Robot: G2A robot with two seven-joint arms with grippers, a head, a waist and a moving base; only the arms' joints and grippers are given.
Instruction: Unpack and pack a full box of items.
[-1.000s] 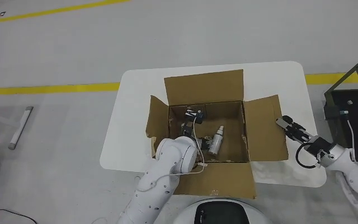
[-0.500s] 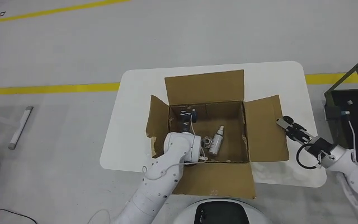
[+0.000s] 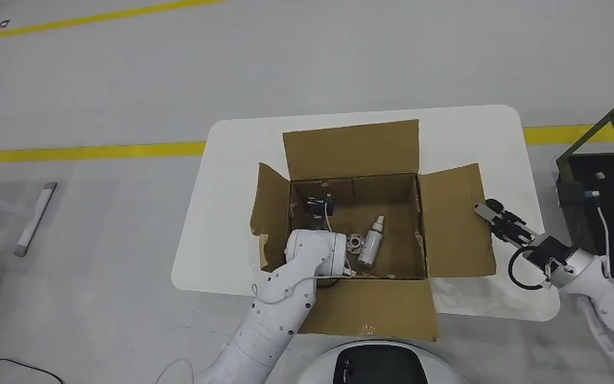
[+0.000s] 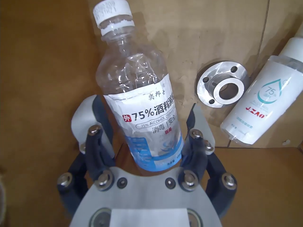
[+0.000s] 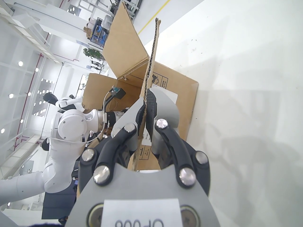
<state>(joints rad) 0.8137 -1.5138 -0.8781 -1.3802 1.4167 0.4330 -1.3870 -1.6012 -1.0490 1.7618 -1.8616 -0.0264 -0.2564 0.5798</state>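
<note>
- While the right gripper point(image 5: 148, 102) pinches the side flap point(image 5: 154, 48) of the box point(image 3: 350, 149), the left gripper point(image 4: 144, 105) is inside it, fingers spread.
- A clear bottle point(image 4: 135, 88) lies between those fingers, ungripped.
- A metal flange point(image 4: 222, 88) and a white bottle point(image 4: 258, 100) lie just beyond one fingertip.

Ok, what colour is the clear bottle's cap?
White; the cap shows best in the left wrist view.

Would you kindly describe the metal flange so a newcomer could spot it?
Look inside the cardboard box on the white table. The flange lies on its floor between a clear bottle and a white bottle. It alone is metal: a silver ring with bolt holes.
</note>
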